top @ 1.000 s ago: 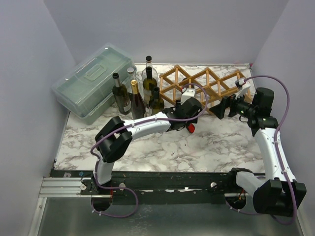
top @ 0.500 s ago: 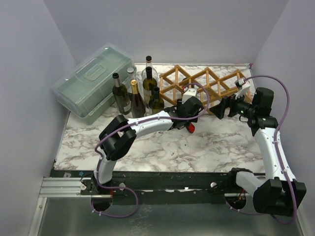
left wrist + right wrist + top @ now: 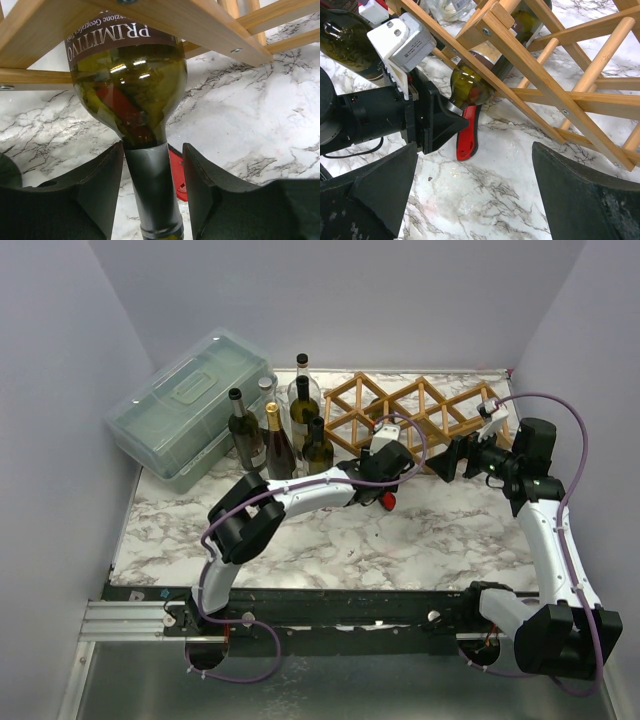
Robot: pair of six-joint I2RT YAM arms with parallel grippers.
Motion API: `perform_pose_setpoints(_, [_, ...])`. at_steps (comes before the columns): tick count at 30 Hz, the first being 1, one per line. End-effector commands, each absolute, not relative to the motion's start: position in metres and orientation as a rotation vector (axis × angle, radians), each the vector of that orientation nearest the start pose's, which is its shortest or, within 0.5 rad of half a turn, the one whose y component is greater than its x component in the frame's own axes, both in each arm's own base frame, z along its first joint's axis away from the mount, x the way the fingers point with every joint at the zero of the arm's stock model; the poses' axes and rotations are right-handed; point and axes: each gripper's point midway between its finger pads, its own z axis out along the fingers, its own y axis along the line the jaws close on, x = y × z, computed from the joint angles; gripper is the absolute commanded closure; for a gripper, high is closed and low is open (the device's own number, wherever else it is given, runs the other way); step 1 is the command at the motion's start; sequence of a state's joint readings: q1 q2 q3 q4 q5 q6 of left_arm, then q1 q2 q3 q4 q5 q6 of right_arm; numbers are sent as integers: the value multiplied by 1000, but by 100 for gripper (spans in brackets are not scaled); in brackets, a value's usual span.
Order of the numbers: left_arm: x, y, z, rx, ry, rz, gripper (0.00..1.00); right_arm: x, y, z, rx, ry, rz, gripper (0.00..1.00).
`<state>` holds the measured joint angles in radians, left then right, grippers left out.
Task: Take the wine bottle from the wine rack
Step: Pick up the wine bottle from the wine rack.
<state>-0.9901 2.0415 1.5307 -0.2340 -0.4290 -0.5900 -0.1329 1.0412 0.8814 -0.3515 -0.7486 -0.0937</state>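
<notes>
Green glass wine bottle (image 3: 127, 95) lying in the wooden wine rack (image 3: 210, 25), neck between the fingers of the left gripper (image 3: 152, 150).
The smooth, dark-foiled neck sits in narrow-set black jaws, touching one finger, with a slit of gap at the other. The glossy olive shoulder and "PRIMITIVO" label lie just ahead of the fingertips, under pale square slats. The right gripper (image 3: 475, 165) gapes wide beside the rack.

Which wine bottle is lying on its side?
The bottle in the wine rack, neck between the left gripper's fingers; the others stand upright by the plastic box.
</notes>
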Motion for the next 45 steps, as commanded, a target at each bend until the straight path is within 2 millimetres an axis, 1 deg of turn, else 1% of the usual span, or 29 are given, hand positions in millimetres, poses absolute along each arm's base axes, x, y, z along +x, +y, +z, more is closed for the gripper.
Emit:
perform_pose_setpoints(1, [351, -422, 96, 229, 2215, -312, 48, 313, 76, 232, -409, 1930, 631, 1])
perform_pose_setpoints(13, [357, -423, 85, 224, 2219, -279, 50, 313, 75, 232, -409, 1932, 628, 1])
perform_pose_setpoints(24, [359, -425, 83, 218, 2217, -271, 54, 313, 76, 232, -409, 1932, 629, 1])
perform_pose_setpoints(45, [361, -426, 73, 211, 2234, -269, 56, 312, 76, 232, -411, 1931, 629, 1])
